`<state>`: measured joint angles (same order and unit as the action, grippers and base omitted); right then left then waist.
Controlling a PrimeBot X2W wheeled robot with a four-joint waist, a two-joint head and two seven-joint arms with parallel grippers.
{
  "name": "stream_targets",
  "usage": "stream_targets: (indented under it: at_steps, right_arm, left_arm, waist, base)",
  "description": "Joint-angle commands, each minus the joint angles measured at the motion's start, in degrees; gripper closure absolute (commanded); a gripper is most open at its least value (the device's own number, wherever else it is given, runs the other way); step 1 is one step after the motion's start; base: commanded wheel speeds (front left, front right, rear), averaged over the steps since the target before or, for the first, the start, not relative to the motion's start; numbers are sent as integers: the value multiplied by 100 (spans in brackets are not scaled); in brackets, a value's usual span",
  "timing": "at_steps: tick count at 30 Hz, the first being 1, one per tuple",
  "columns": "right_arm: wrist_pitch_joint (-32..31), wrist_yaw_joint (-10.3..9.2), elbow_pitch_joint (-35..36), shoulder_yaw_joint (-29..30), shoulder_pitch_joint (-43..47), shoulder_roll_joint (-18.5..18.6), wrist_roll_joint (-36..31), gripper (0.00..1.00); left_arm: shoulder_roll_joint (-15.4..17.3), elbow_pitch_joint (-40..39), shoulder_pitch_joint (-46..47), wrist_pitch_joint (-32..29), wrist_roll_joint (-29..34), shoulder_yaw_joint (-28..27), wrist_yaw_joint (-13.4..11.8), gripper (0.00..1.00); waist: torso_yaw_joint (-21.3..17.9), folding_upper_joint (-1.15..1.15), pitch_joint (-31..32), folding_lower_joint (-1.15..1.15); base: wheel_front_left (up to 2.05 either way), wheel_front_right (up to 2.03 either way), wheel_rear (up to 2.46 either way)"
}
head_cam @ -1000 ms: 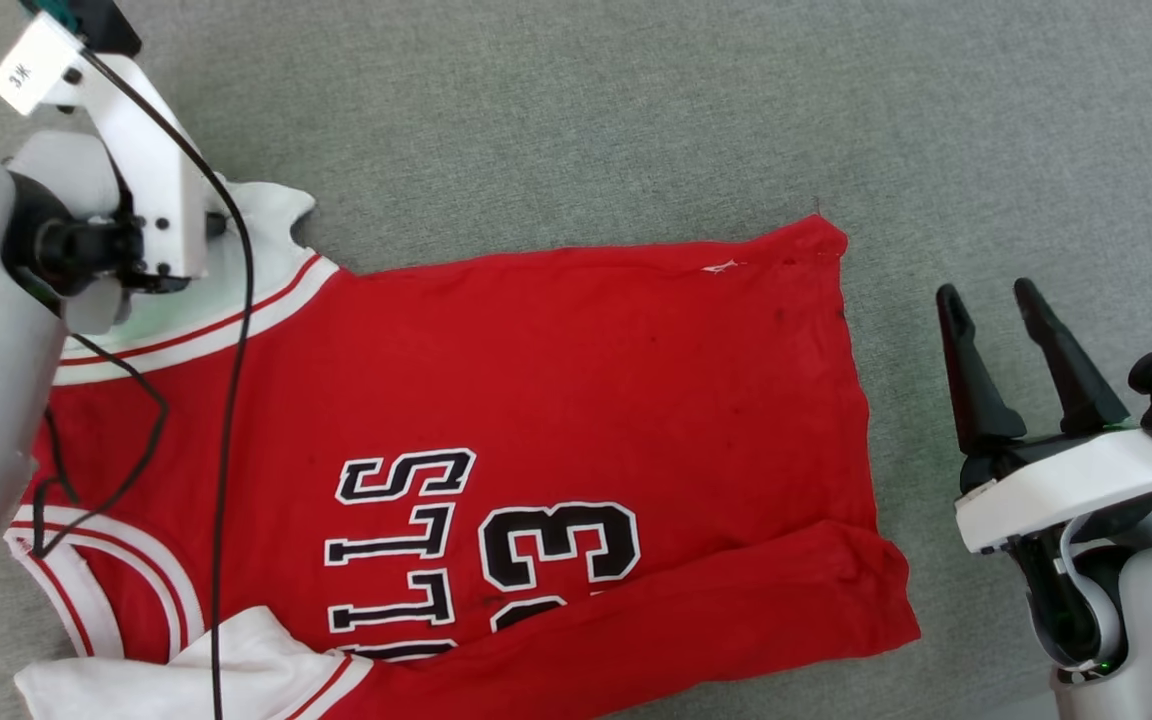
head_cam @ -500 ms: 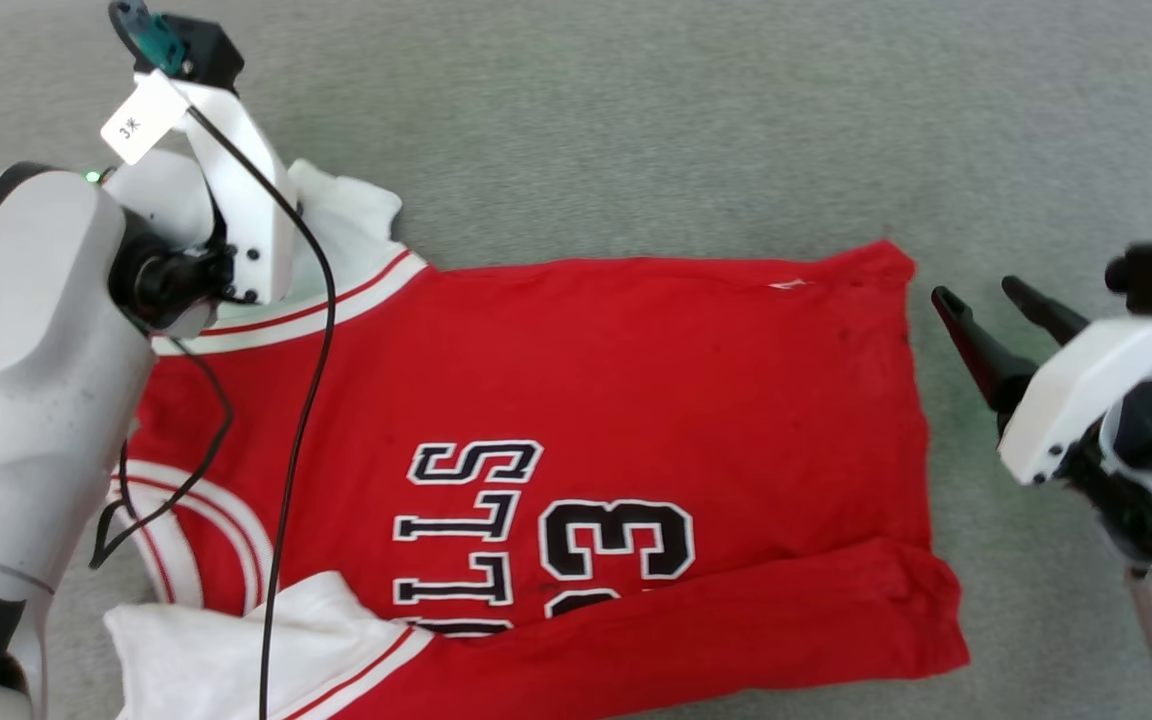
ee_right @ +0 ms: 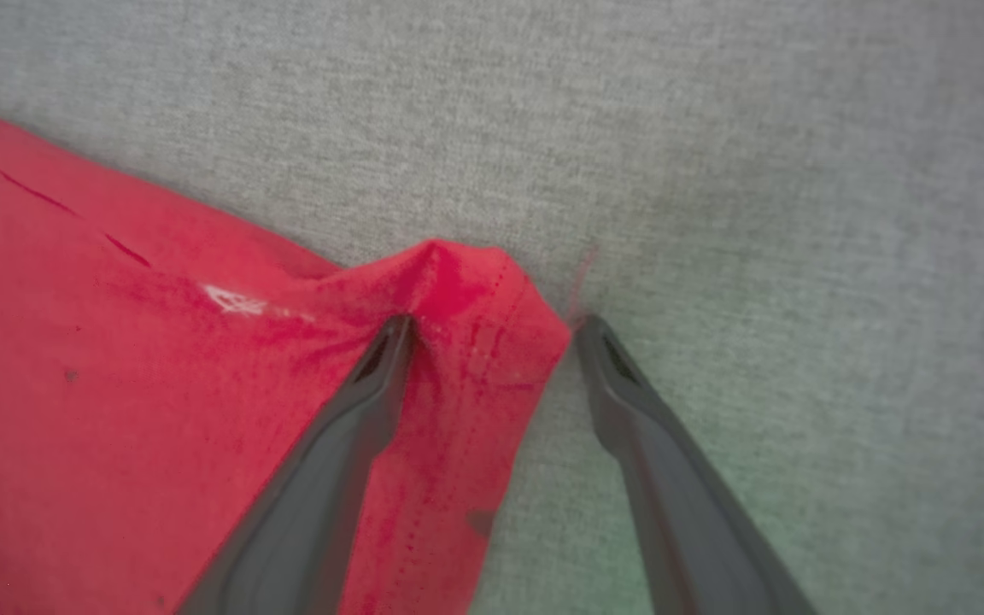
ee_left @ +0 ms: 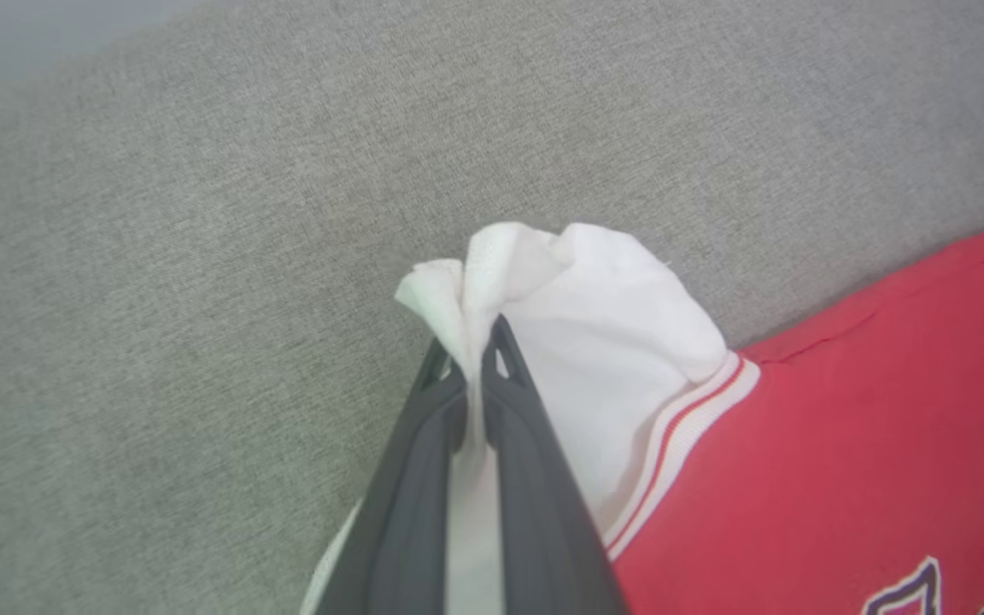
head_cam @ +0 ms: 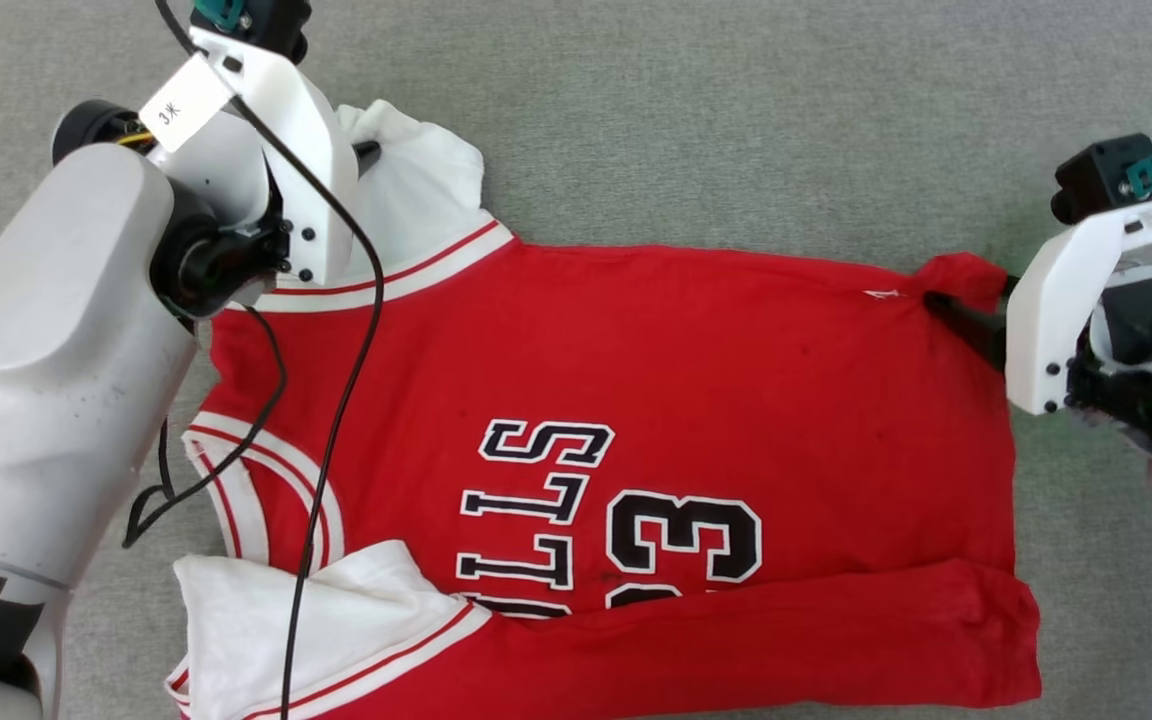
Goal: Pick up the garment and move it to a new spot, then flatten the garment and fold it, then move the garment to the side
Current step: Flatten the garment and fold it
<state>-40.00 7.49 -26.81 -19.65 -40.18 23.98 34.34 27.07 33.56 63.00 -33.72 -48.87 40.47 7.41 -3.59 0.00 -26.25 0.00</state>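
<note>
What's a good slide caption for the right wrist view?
Right gripper, open, straddles a bunched hem corner of the garment on the grey surface.

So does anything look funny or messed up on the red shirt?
Yes. The garment has its near edge folded over, hiding part of the lettering. There's a small white mark near one hem corner, and a few dark specks on the red cloth.
</note>
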Motion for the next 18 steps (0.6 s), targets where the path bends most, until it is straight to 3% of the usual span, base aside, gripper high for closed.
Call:
stream_targets:
  at_steps: [1,2,3,11,18]
  right_arm:
    - [-317,-1,-368,-279,323,-151,104,53]
    - [-415,-1,-434,-319,317,-146,153,86]
    - [-496,-1,-487,-341,275,-135,231,100]
    - [145,-4,-42,-19,-173,146,219,100]
    - [545,-4,597,472,447,219,-62,100]
  left_arm:
    - [29,-35,-73,33,-56,14,7,100]
    - [37,-71,-89,85,-76,25,8,100]
    - [51,-100,-110,108,-94,45,7,100]
    - [218,-256,-446,573,-283,-78,2,100]
    - [420,-702,-1261,1210,-534,-338,-100,100]
  waist:
    - [33,0,0,0]
    - [48,0,12,0]
    - [60,0,22,0]
    - [138,0,346,0]
    - [252,0,930,0]
  base:
    - [0,0,0]
    - [0,0,0]
    - [0,0,0]
    - [0,0,0]
    - [0,0,0]
